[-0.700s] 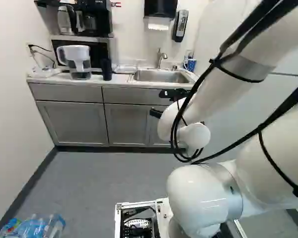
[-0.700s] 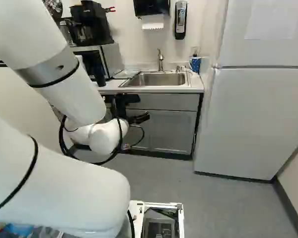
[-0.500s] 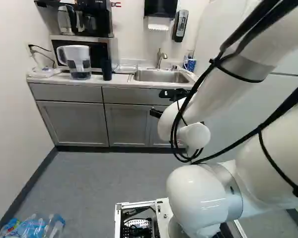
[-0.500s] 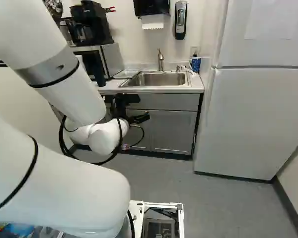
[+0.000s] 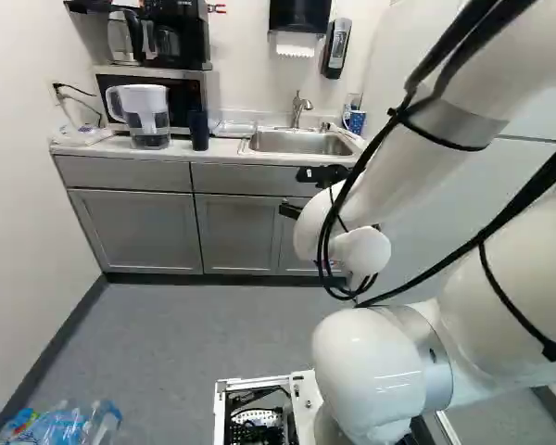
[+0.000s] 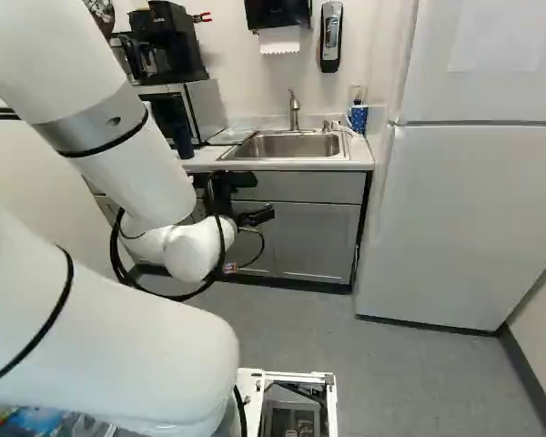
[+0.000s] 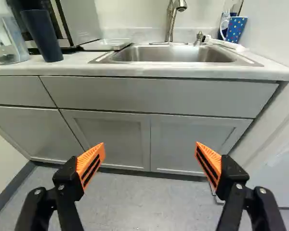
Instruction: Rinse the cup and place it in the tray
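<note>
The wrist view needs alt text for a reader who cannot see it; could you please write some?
An open black gripper with orange pads faces grey cabinet doors under a white counter. On the counter, a shallow clear tray lies between a tall dark-blue cup and a stainless steel sink with a metal faucet.

Shows a slight forward shift of the white arm (image 5: 398, 171) behind the pincer (image 6: 262, 215), toward the counter (image 6: 291, 167) ahead of the pincer, compared with a moment before.

white counter (image 7: 159, 71), inset sink (image 7: 173, 56), pitcher (image 5: 148, 111), microwave (image 6: 207, 109), dark cup (image 7: 42, 37), shallow tray (image 7: 106, 44), dotted blue cup (image 7: 236, 29)
</note>
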Robot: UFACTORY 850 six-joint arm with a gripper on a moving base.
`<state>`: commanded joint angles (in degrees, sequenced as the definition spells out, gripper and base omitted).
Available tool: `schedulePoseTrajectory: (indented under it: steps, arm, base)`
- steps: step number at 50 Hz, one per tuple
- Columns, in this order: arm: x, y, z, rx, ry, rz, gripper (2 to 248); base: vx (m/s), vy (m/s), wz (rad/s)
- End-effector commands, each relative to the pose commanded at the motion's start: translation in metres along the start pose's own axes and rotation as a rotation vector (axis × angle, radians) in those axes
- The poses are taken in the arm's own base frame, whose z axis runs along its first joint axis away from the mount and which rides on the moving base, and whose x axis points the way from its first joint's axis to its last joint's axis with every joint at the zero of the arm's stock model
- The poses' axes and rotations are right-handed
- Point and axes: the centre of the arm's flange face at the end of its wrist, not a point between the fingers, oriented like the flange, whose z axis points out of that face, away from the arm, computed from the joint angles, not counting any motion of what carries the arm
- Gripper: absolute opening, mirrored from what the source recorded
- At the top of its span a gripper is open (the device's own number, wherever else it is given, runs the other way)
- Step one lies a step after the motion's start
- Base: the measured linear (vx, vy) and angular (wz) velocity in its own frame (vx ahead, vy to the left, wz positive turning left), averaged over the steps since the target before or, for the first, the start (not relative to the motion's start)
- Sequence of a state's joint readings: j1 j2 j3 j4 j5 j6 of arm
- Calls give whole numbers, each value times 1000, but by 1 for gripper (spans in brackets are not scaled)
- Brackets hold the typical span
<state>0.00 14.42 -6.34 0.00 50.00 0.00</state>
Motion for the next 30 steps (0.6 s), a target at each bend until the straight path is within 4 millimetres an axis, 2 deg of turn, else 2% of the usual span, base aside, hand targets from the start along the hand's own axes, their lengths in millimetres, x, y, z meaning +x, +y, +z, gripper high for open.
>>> schedulePoseTrajectory:
  steps: [30]
  arm:
    - [25, 0, 14, 0, 45, 0, 247]
  base:
    - [0, 0, 0]
